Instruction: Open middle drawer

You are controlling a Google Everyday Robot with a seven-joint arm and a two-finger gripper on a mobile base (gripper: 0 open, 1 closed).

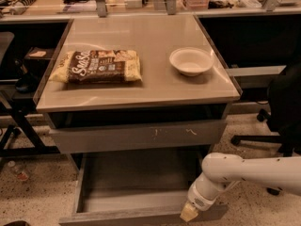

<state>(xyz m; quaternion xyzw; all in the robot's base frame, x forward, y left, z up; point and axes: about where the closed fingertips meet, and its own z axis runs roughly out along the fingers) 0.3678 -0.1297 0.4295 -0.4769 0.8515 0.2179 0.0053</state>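
The middle drawer stands pulled out under the table, its grey tray interior showing and its plain front at the bottom edge of the camera view. Above it is the wider grey front with pale scratch marks, pushed in. My gripper is at the right end of the open drawer's front, on the end of my white arm, which reaches in from the right. The narrowest drawer is out of view.
On the table top lie a brown and yellow snack bag at the left and a white bowl at the right. A black office chair stands at the right. A black frame stands at the left.
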